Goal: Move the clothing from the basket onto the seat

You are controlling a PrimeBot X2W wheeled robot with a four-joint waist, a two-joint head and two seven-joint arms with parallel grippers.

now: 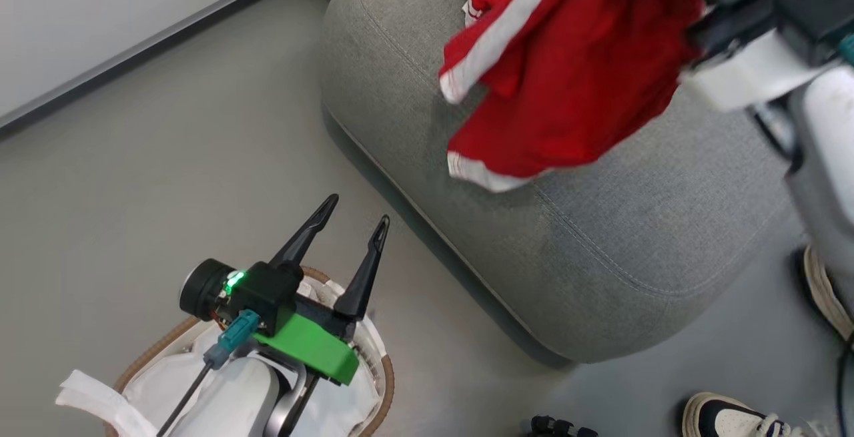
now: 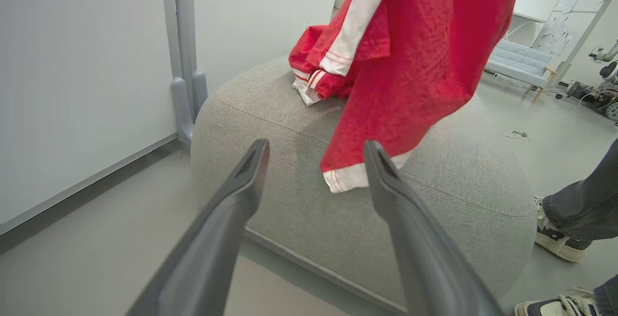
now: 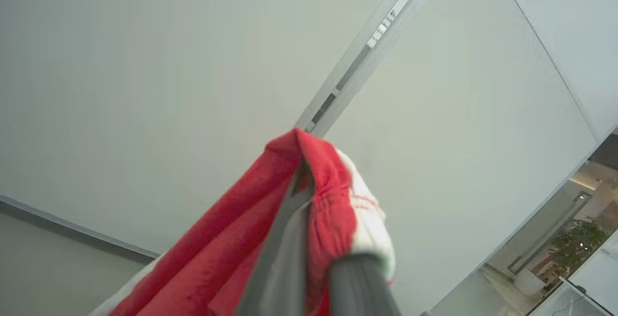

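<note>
Left gripper (image 1: 357, 210) low, fingers spread wide; right gripper (image 3: 300, 170) high, pinched closed

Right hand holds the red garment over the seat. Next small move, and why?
Probably lower the right hand: the red garment hangs from its shut grip above the grey seat, so lowering should lay it down before release.

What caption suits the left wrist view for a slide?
Open left gripper facing the seat; a hanging red garment above it, a crumpled garment on it.
</note>
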